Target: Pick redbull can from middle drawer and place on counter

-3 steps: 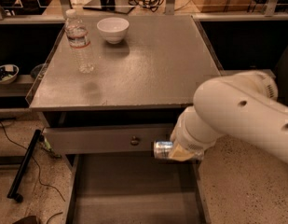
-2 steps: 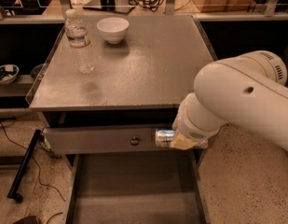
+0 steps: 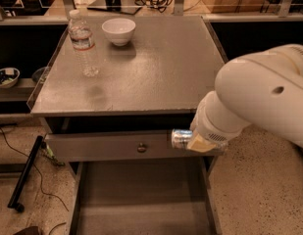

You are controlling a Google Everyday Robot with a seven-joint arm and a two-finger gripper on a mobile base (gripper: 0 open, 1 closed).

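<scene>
Before the drawer front (image 3: pixel 112 147), the gripper (image 3: pixel 190 141) has climbed over the last second, jaws clenched on the redbull can (image 3: pixel 179 139), held sideways; the can now hangs clear above the middle drawer (image 3: pixel 141 199); only the lift onto the bench (image 3: pixel 156 67) remains.

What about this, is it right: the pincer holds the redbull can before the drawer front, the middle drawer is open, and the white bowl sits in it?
No: the camera view shows the white bowl on the counter, not in the open middle drawer. The rest holds: the pincer grips the redbull can before the drawer front.
</scene>
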